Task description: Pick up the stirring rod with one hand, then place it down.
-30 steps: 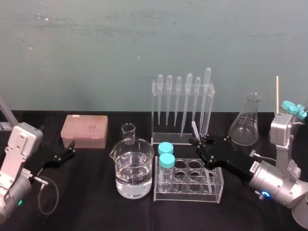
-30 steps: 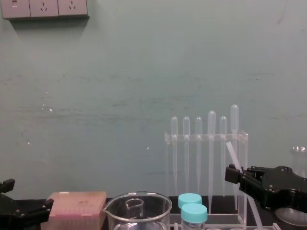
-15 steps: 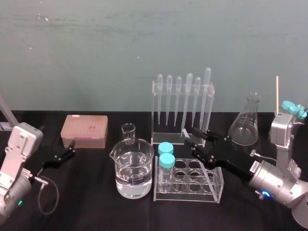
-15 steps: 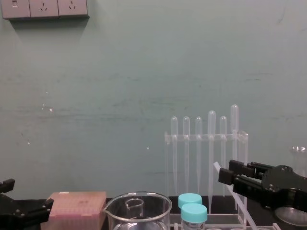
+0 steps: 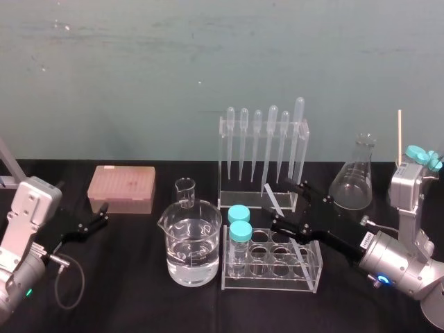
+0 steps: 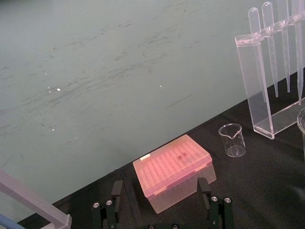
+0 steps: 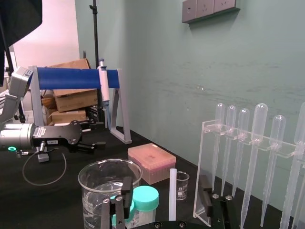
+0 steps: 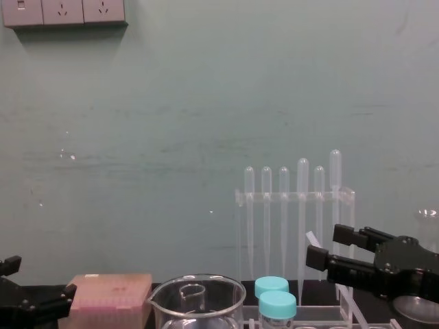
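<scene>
The stirring rod (image 5: 272,197) is a thin translucent-white stick leaning tilted, its lower end down in the clear test tube rack (image 5: 313,272). My right gripper (image 5: 286,203) hovers over the rack's back edge, open, one black finger on each side of the rod and neither touching it. In the right wrist view the rod (image 7: 172,193) stands free between the spread fingers (image 7: 126,194). In the chest view the rod's tip (image 8: 312,239) pokes up beside the right gripper (image 8: 328,247). My left gripper (image 5: 94,220) rests open at the far left, beside the pink box.
A water-filled beaker (image 5: 193,243), a small beaker (image 5: 185,192) and two blue-capped tubes (image 5: 240,232) sit left of the rod. The pipette stand (image 5: 263,156) is just behind it, a conical flask (image 5: 355,177) to the right, a pink tip box (image 5: 122,188) at left.
The right gripper's jaws have spread apart and let go of the rod. The rod has dropped and tipped over to the left, and now leans in the rack. The left arm is still.
</scene>
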Controlling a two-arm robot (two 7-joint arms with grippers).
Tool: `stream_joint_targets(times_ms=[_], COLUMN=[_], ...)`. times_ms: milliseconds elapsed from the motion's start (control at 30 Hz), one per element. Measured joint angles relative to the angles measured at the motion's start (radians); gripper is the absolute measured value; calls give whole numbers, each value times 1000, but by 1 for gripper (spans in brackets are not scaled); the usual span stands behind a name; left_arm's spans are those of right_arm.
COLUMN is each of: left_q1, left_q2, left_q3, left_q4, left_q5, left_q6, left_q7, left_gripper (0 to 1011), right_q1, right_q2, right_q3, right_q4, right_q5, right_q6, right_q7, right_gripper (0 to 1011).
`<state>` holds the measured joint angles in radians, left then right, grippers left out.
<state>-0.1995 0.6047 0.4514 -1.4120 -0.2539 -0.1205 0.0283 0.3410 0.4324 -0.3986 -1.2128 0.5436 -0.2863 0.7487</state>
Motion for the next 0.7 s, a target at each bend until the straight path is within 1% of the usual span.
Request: stream_joint_targets(times_ms=[33,67,100,133,200,367,500,533,567,633,667,700], left_q1=[0,0,0,0,0,0,0,0,0,0,0,0], left_q2=[0,0,0,0,0,0,0,0,0,0,0,0], left_q3=[0,0,0,0,0,0,0,0,0,0,0,0], left_q4=[0,0,0,0,0,0,0,0,0,0,0,0], left_q5=[0,0,0,0,0,0,0,0,0,0,0,0], left_q6=[0,0,0,0,0,0,0,0,0,0,0,0], left_q7=[0,0,0,0,0,0,0,0,0,0,0,0], left_gripper=[1000,1000,1000,1000,1000,1000,1000,1000,1000,1000,1000,1000], right_q1=[0,0,0,0,0,-1,-9,-14,-25,-36,-51,-58], right_q2=[0,0,0,0,0,0,-3,-4,-9,-13,-18,-21], right_q3=[0,0,0,0,0,3,24,31,47,65,85,94], right_q4=[0,0,0,0,0,-5,-35,-45,-66,-84,-104,-113], right_q5=[0,0,0,0,0,0,1,-1,-9,-21,-39,-49], right_q6=[0,0,0,0,0,-3,-39,-51,-77,-98,-112,-115], right_q7=[0,0,0,0,0,-2,-24,-35,-64,-97,-141,-164], right_gripper=[886,924,932,969,1003,1003,1003,1003,1003,1003,1003,1003])
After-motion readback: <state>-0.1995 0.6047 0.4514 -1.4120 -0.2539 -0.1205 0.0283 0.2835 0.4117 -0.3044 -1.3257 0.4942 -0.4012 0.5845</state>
